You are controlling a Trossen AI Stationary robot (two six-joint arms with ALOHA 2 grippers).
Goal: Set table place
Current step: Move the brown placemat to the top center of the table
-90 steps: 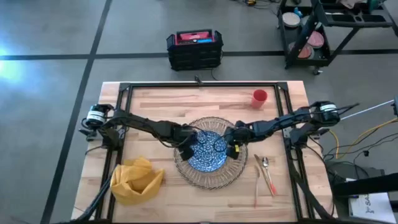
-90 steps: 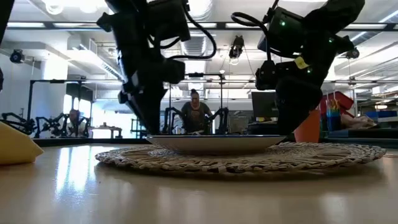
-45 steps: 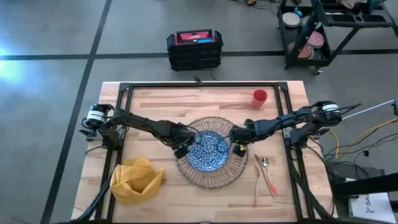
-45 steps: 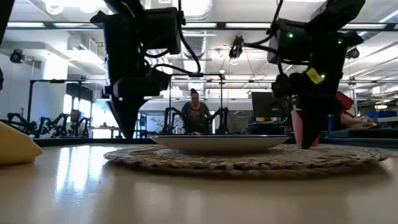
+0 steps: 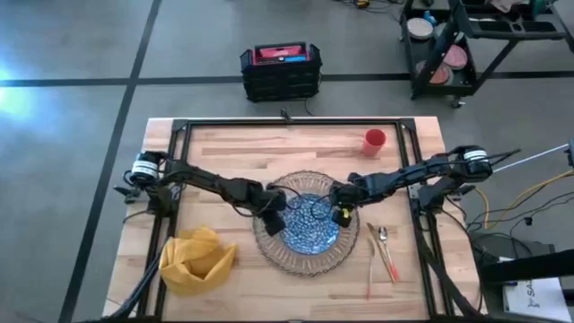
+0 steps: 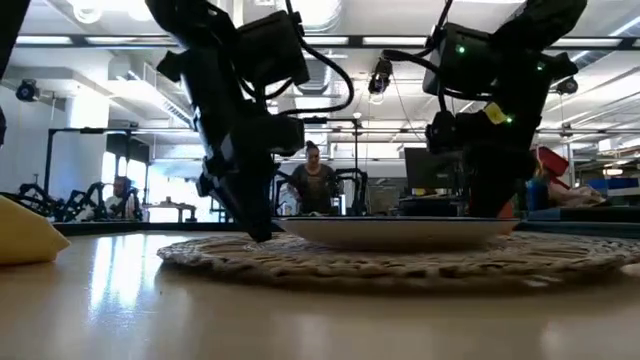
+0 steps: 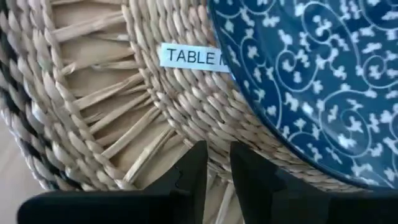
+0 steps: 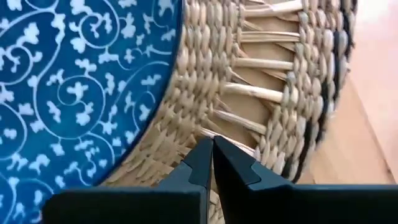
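Blue plate point(image 5: 309, 224) shifted right, between both end effectors, seemingly untouched.

Both dark six-joint arms stretch low from the frame's side edges toward its centre in the high view, the left two-finger gripper point(image 5: 272, 205) with fingers nearly closed, the right two-finger gripper point(image 5: 339, 213) with fingers pressed together.
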